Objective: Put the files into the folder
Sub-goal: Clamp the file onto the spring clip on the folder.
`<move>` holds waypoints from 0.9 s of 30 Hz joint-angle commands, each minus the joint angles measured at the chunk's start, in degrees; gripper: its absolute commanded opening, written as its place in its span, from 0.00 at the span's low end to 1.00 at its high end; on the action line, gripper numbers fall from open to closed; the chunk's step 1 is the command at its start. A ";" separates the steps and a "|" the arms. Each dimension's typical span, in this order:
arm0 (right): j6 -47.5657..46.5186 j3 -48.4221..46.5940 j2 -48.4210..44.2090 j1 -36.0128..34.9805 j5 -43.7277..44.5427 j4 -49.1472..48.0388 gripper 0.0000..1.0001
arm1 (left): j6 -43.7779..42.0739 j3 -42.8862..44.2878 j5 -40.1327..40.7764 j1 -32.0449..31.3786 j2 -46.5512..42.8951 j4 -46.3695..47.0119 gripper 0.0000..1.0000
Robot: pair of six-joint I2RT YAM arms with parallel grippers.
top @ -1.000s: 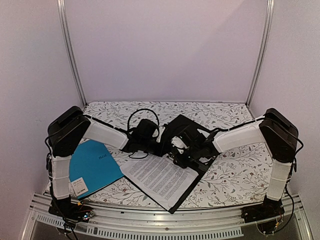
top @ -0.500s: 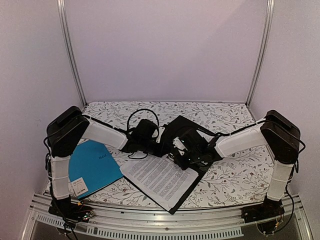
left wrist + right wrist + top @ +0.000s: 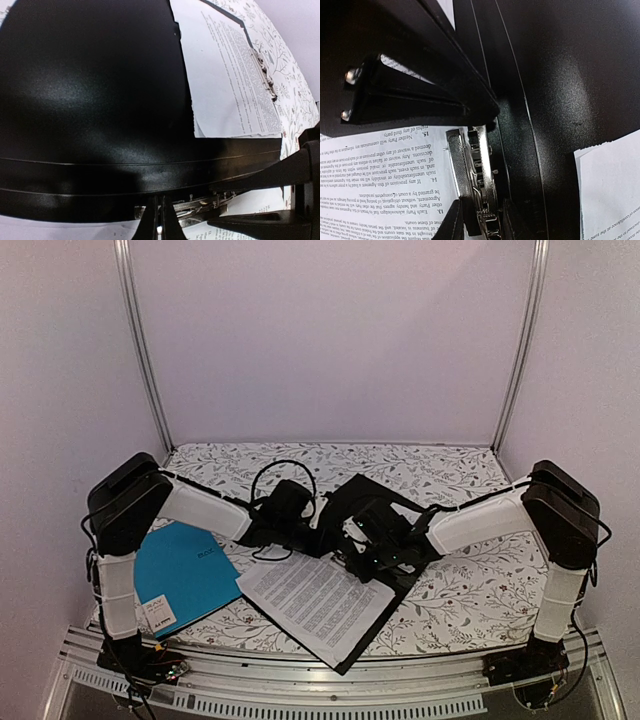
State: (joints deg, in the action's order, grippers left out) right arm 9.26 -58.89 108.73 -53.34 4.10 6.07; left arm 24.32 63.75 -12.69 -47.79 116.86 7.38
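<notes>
Right claw [image 3: 482,205] is pinching the end of the silver clip [image 3: 465,170] between its two fingers. It should be working that lever slowly and squarely, so the files [image 3: 380,200] lying by it are staying flush rather than skewing. Left claw [image 3: 159,220] is sitting with its fingers pressed almost together by the spine of the black folder [image 3: 90,100]; whether it is gripping anything I cannot tell, but it should be steadying the raised cover. Folder and sheets are lying open at the near middle of the worktop [image 3: 470,590].
</notes>
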 commanded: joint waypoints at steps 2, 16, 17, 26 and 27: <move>2.91 2.26 5.33 1.06 6.18 16.35 0.00 | -0.01 -3.01 -1.60 -1.81 2.50 -22.24 0.00; 1.89 8.50 1.58 1.00 5.46 6.59 0.00 | 6.95 -4.77 -11.78 -0.19 0.77 -9.84 0.00; 1.64 8.34 1.50 1.11 5.33 6.39 0.00 | 7.10 -4.77 -12.46 -0.05 0.82 -9.42 0.00; 2.39 7.57 2.02 1.57 5.05 6.67 0.00 | 8.98 -5.87 -16.37 -0.11 0.54 -8.89 0.00; 2.42 7.57 1.95 1.65 5.04 6.73 0.00 | 8.99 -6.11 -16.62 -0.11 0.48 -8.94 0.00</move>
State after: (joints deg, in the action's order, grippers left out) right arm 9.85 -54.68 106.48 -53.95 2.63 2.42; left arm 31.79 61.67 -21.85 -46.63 115.70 9.82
